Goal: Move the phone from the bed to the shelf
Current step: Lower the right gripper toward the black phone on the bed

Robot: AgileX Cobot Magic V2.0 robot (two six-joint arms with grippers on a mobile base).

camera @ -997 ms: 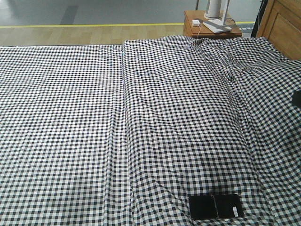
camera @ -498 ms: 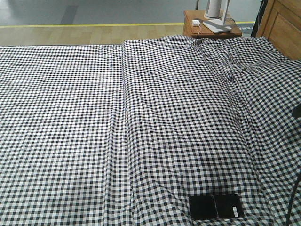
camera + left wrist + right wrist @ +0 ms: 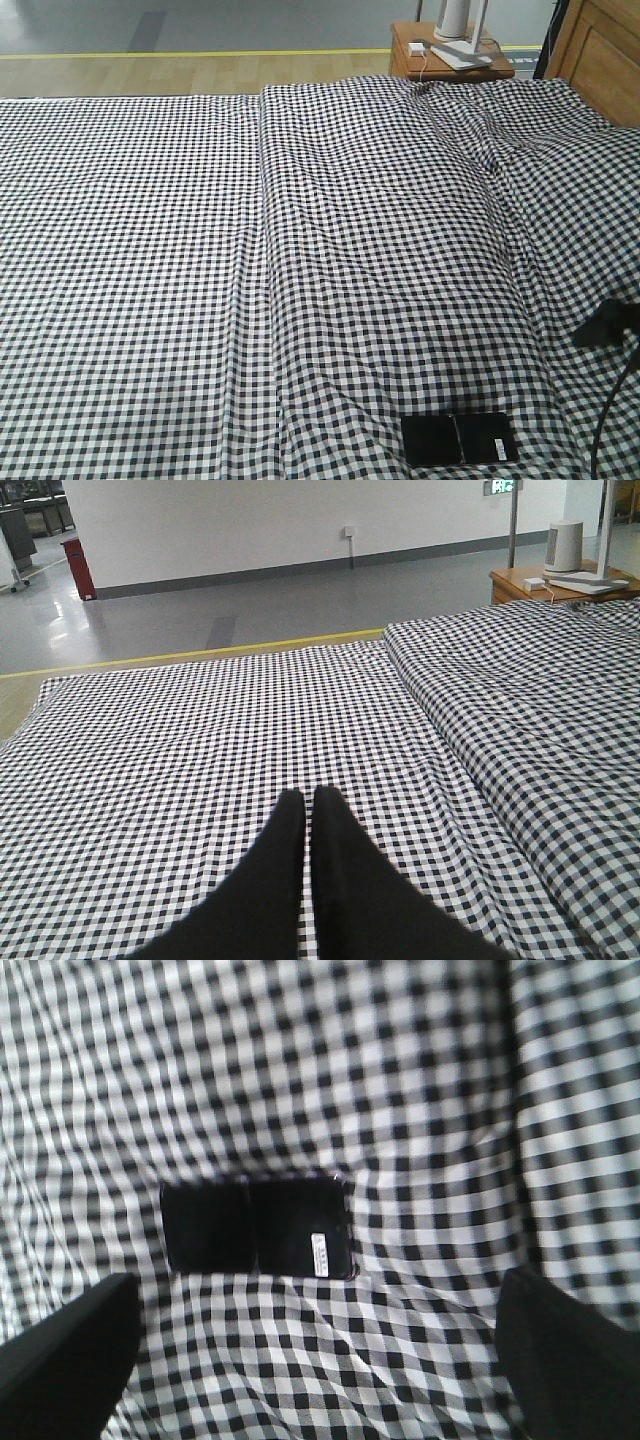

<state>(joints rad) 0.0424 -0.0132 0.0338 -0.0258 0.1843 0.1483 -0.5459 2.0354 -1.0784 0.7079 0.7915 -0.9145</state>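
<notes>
Thin glossy black rectangular phone [image 3: 459,438] lies flat, screen up, on the bed [image 3: 150,250], a large mattress under a black-and-white small-check gingham sheet. In the front view it sits at 5 o'clock, near the bottom edge. The seam across its middle and the small white sticker [image 3: 320,1250] on one half both show. Right gripper [image 3: 312,1300]: dark fingers [image 3: 70,1350] spread wide. They point down at a slant from above the sheet, with the phone at 11 o'clock from the gap, not yet between them and untouched. Judged to be the approach for a top-down pick, the wide opening being there to span the slab. In the front view the dark right arm [image 3: 610,325] enters at 3 to 4 o'clock, apart from the phone. Left gripper [image 3: 303,798]: fingers pressed together and holding nothing, low over the sheet and pointing toward 12 o'clock, apparently parked out of the way. Small brown wooden bedside table [image 3: 450,60] at 1 o'clock, light wooden headboard [image 3: 600,50] at 2 o'clock. The shelf is not in any view. Thin slab on soft cloth, so the fingertips may dig into the fabric.
</notes>
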